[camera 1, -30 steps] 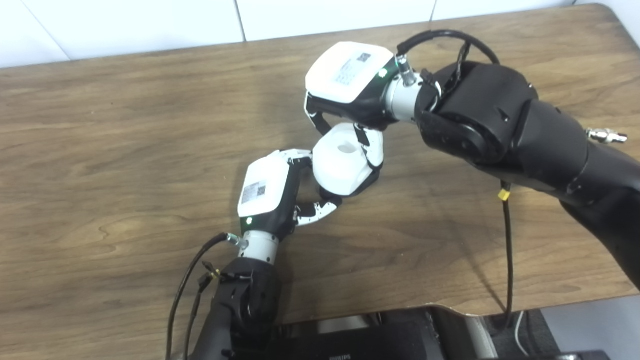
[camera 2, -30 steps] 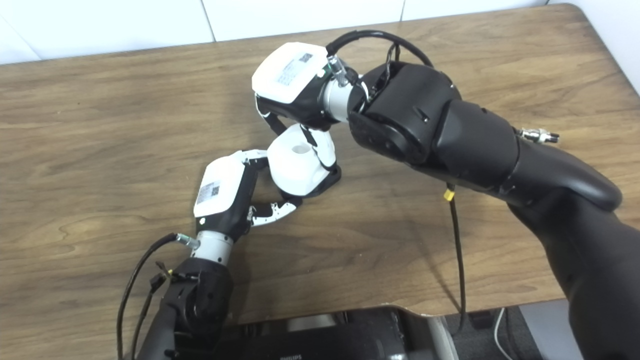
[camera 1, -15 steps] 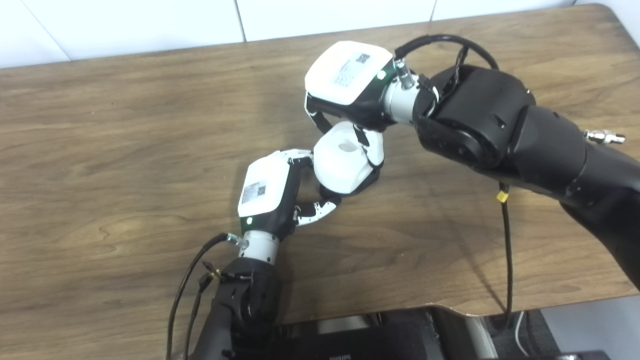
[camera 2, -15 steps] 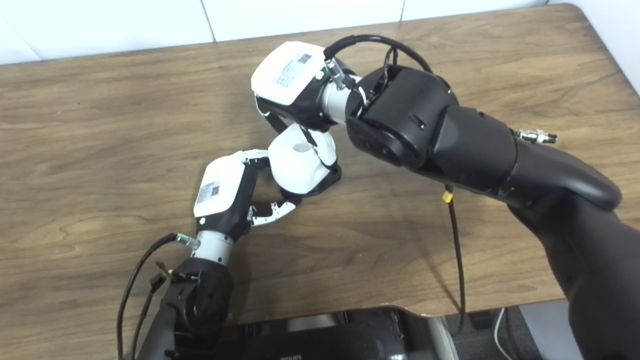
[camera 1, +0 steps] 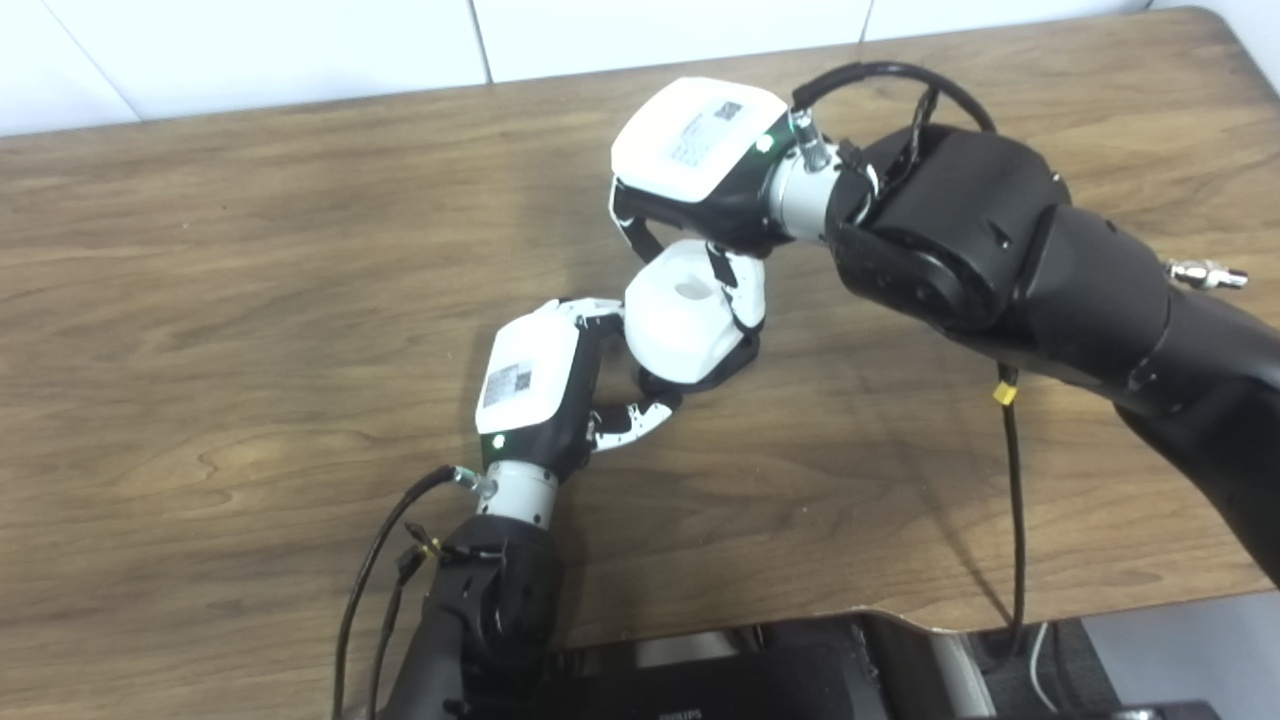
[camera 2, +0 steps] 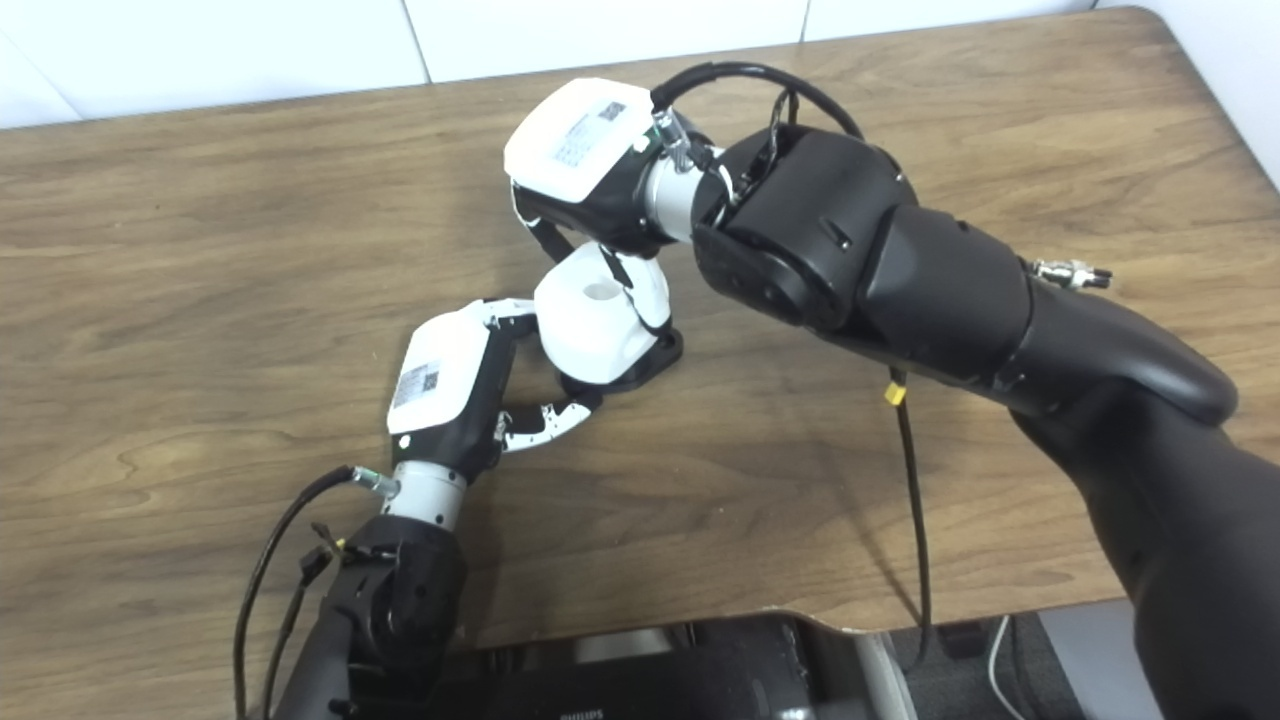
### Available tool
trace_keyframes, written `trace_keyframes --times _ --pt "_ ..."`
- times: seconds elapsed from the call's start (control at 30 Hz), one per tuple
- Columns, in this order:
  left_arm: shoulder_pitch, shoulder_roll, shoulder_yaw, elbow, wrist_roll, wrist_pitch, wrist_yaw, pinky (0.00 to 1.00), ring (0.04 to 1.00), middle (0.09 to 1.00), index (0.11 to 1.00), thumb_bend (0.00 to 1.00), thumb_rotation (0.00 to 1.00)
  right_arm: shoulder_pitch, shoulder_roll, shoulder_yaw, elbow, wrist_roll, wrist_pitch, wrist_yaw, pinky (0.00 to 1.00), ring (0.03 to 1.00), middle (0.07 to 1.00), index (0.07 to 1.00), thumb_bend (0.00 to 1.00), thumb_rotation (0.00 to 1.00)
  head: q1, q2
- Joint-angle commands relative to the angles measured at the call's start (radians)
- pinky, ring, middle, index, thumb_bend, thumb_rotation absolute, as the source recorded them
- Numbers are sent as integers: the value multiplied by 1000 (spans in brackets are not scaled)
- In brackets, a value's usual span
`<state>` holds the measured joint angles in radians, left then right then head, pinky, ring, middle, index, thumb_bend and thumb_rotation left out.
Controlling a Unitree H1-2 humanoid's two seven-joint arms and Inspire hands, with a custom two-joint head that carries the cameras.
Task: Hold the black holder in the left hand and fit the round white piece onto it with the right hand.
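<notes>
The round white piece [camera 1: 685, 325] sits directly over the black holder [camera 1: 722, 366], whose dark base shows at its lower right edge on the wooden table [camera 1: 250, 300]. The right hand [camera 1: 700, 170] is above, fingers closed around the piece. The left hand [camera 1: 535, 385] lies just beside the assembly on its left, fingers curled toward the holder; contact there is hidden. The seating axis appears to run near vertical, tilted slightly, so the fit likely requires a downward press.
</notes>
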<state>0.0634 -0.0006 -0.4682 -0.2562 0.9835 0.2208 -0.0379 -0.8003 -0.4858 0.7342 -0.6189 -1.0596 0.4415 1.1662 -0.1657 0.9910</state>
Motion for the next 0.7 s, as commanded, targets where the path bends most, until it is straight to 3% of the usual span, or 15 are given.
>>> trace_keyframes --times 0.0,0.3,0.67 --pt "-18 -6 0 -30 8 -20 20 883 809 747 483 519 56 -58 -19 -14 -9 8 28 104 611 841 734 482 525 137 -2 -1" --pt "-19 -5 3 -27 6 -19 18 872 808 747 483 520 55 -80 -27 -26 -15 36 28 104 645 886 777 481 525 136 -1 -1" --pt "-21 -4 3 -24 7 -19 19 869 806 746 483 520 56 -95 -35 -16 -13 46 28 104 630 856 739 479 525 135 -2 0"
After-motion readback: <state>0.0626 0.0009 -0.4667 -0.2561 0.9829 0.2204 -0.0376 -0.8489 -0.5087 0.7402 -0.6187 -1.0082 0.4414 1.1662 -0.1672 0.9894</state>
